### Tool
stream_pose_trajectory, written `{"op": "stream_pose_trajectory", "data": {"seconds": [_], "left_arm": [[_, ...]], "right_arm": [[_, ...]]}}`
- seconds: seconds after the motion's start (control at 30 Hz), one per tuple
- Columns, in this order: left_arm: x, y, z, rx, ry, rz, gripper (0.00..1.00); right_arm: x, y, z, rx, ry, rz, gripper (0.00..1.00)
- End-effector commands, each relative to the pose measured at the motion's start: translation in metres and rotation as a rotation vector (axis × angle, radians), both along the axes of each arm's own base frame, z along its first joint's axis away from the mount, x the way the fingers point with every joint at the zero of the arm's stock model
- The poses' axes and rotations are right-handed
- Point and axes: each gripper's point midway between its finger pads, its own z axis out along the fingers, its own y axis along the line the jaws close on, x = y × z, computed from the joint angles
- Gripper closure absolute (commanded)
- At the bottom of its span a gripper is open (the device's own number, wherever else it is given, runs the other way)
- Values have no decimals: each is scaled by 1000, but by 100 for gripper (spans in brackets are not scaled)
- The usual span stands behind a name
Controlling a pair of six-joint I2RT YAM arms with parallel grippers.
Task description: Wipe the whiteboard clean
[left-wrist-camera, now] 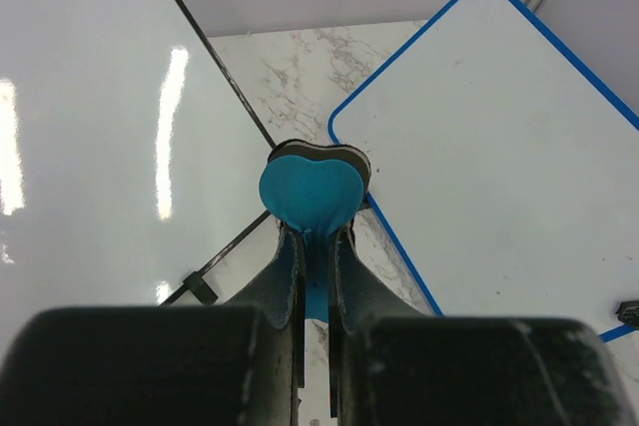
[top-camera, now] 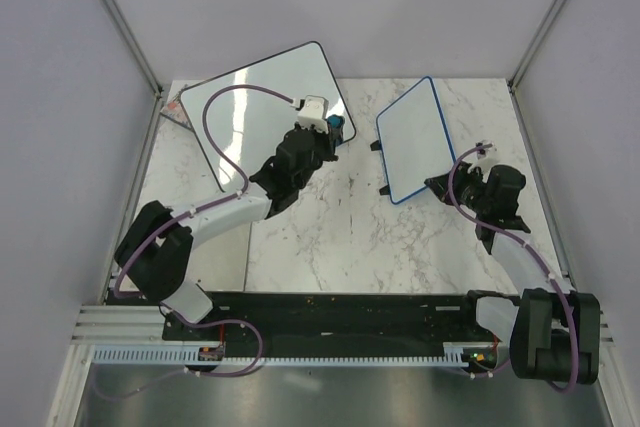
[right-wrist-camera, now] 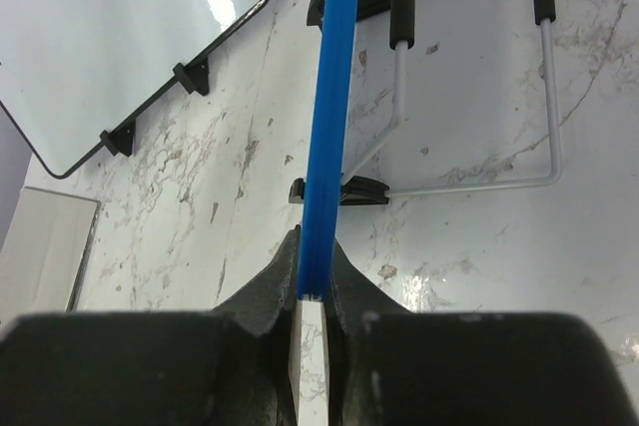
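Whiteboard (top-camera: 415,137), blue-framed, is propped at 2 o'clock on the tabletop (top-camera: 330,237). The right gripper (right-wrist-camera: 312,258) is pinched narrow on its near frame edge. The left gripper (left-wrist-camera: 315,244), at 12 o'clock, is clamped on the teal eraser (left-wrist-camera: 310,190).

Risks:
- Wiping pressure may slip the thin frame from the pinch or tip the board.
- The eraser sits just beside the black-framed board (top-camera: 265,107) at 11 o'clock, so the wrong surface may get wiped.

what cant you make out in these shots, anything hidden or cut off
Right wrist view: the whiteboard is edge-on, its face hidden.
Left wrist view: its right side runs off the picture edge.
Top view: the eraser is tiny, mostly covered by the left gripper.
Top view: the black-framed board covers part of a flat thing at its left corner.
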Motion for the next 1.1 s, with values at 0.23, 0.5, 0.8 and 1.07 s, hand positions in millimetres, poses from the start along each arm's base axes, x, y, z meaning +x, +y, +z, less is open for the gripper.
{"op": "stream_pose_trajectory", "data": {"seconds": [0.23, 0.5, 0.8, 1.07], "left_arm": [[-12, 7, 2, 4, -6, -16, 98], [-11, 6, -6, 17, 6, -19, 98], [-10, 5, -10, 33, 9, -21, 98], [-15, 6, -9, 18, 22, -29, 98]], "right_arm": [[-32, 19, -31, 14, 199, 130, 100], [-25, 15, -63, -13, 297, 145, 100], [-28, 17, -66, -4, 314, 160, 100], [-38, 19, -49, 11, 304, 140, 100]]}}
